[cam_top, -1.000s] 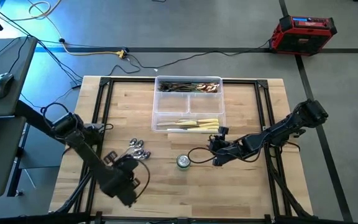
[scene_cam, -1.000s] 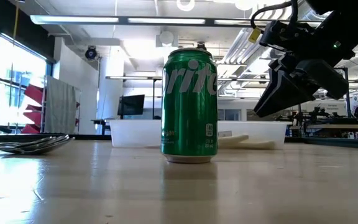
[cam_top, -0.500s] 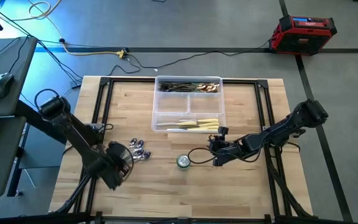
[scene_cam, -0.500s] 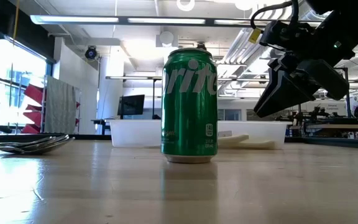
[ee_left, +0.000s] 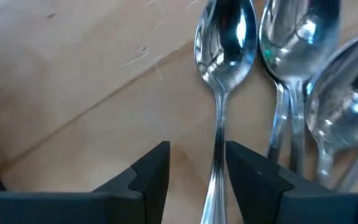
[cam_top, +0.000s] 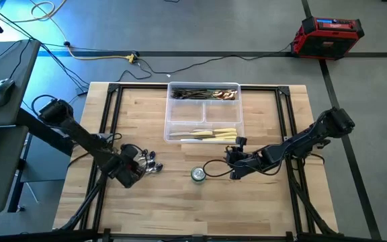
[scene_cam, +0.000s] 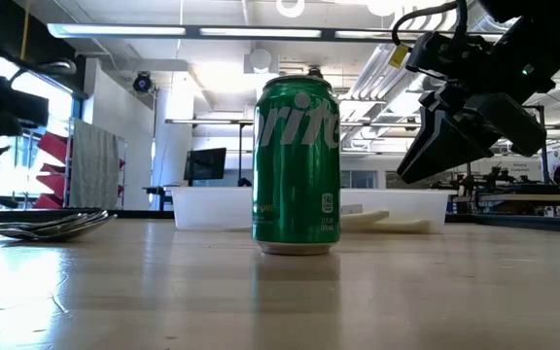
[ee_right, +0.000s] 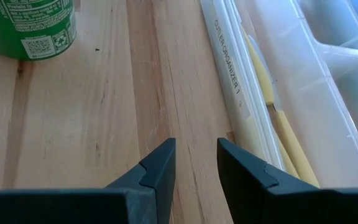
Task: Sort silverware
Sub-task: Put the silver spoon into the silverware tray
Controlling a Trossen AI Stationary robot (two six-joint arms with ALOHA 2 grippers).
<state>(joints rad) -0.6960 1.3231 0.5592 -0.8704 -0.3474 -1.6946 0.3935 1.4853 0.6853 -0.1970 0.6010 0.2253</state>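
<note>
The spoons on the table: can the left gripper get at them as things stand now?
Probably yes. The left gripper is open and low over the table, with one handle of the spoons between its fingers. Nothing lies in its way; the other spoons lie close beside that one.

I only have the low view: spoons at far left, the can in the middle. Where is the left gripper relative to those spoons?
Observer: The left gripper is down at the spoons. Its open fingers straddle the handle of one spoon and are not closed on it.
Operator: Is the right gripper carrying anything?
Observer: No. The right gripper is open and empty over bare wood, between the can and the tray.
Operator: What's in the tray?
Observer: Cream-handled knives lie in the near compartment, and dark utensils in the far one.
</note>
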